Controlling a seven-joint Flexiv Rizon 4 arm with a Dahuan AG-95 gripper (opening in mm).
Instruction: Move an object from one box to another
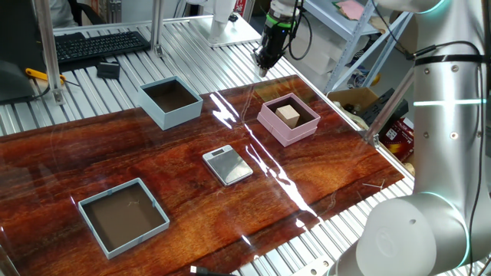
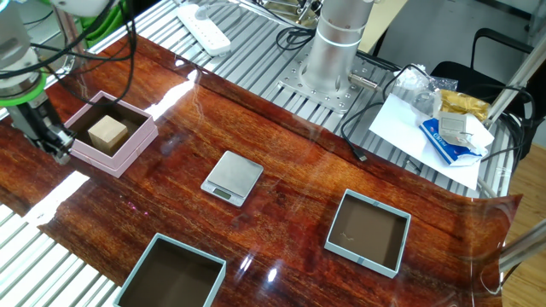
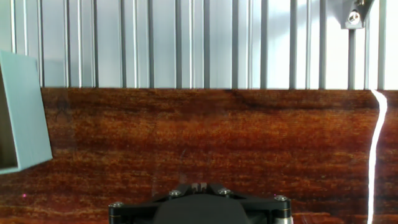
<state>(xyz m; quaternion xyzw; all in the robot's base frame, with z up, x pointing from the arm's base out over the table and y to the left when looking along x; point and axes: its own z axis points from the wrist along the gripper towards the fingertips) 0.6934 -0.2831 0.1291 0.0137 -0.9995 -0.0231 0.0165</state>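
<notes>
Small tan wooden cube (image 1: 288, 114) resting inside the low pink box (image 1: 270, 123), on its dark floor, roughly centred, clear of the walls. No long axis to speak of, all sides about equal; flat on one face, top face level, edges turned slightly out of line with the box walls in the other fixed view. Pink box near one edge of the glossy red-brown wooden counter (image 1: 153, 169). Tool (image 1: 263, 64) pointing straight down, jaws closed together with nothing between them, hanging just outside the pink box by the counter's edge, not touching cube or box; seen right beside the box's outer wall in the other fixed view (image 2: 60, 147). Tall-walled light blue box (image 1: 170, 102) with a dark brown inside standing well apart from the pink box, near the same counter edge by the ribbed metal surface (image 1: 107, 100); one pale blue wall of it showing at the left border of the hand view (image 3: 22, 109). Flat silver scale (image 1: 227, 164) lying in the middle of the counter, between the boxes. Wider, shallower grey-blue tray (image 1: 123, 215) near the opposite counter edge. Only the dark underside of the tool's body and the closed fingertips visible low in the hand view.
</notes>
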